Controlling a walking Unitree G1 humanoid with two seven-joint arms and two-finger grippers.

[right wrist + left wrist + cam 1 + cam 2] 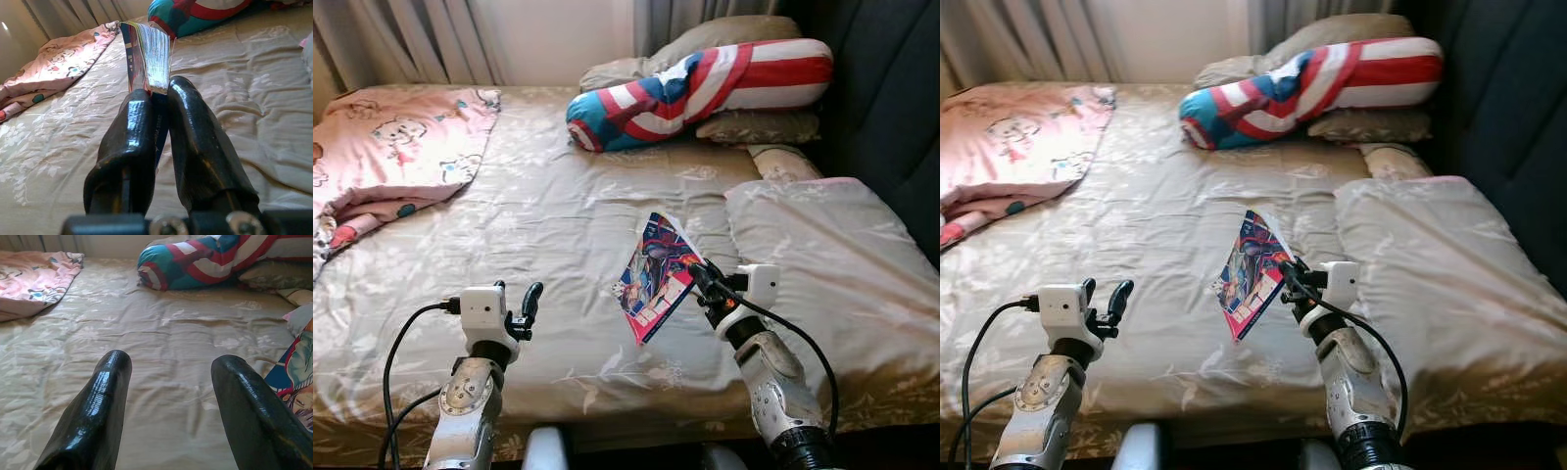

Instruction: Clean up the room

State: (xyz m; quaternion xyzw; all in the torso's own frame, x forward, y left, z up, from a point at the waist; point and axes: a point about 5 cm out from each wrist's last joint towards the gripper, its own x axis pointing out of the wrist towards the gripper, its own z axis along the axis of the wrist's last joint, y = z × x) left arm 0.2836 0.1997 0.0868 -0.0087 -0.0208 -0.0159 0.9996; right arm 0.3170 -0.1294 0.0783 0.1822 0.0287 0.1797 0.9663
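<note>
A thin comic book (655, 276) with a red and blue cover hangs above the beige bedspread (558, 225), held up by one edge. My right gripper (697, 275) is shut on that edge; in the right wrist view the book (146, 54) stands up between the two black fingers (190, 127). My left gripper (527, 304) hovers open over the bed's near edge, left of the book, with nothing between its fingers (98, 401).
A pink patterned blanket (391, 147) lies crumpled at the bed's far left. A red, white and blue striped bolster pillow (705, 83) rests on grey pillows at the head. A folded beige duvet (822, 245) lies at the right. Curtains (421, 39) hang behind.
</note>
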